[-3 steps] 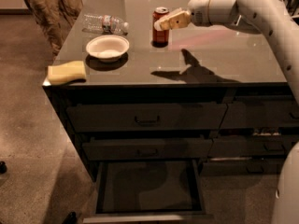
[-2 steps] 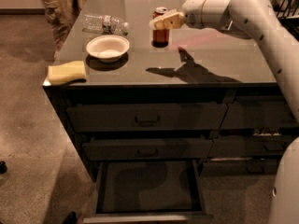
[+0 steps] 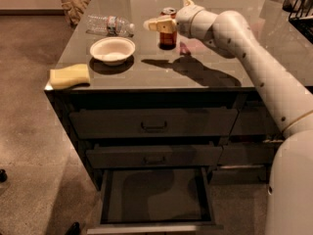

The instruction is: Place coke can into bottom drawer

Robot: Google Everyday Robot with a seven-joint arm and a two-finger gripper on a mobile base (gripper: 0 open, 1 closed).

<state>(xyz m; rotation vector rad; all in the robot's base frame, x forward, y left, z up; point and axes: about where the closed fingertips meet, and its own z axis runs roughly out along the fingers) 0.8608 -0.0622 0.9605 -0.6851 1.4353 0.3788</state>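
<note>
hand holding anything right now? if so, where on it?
No. The hand is at the upper half of the coke can, which stands on the counter; a grip isn't visible.

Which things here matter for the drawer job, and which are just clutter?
For the job: coke can upright on the counter; gripper at the can's upper part; bottom drawer, pulled open.
Lying about: water bottle on its side; white bowl; yellow sponge at the counter's corner.
</note>
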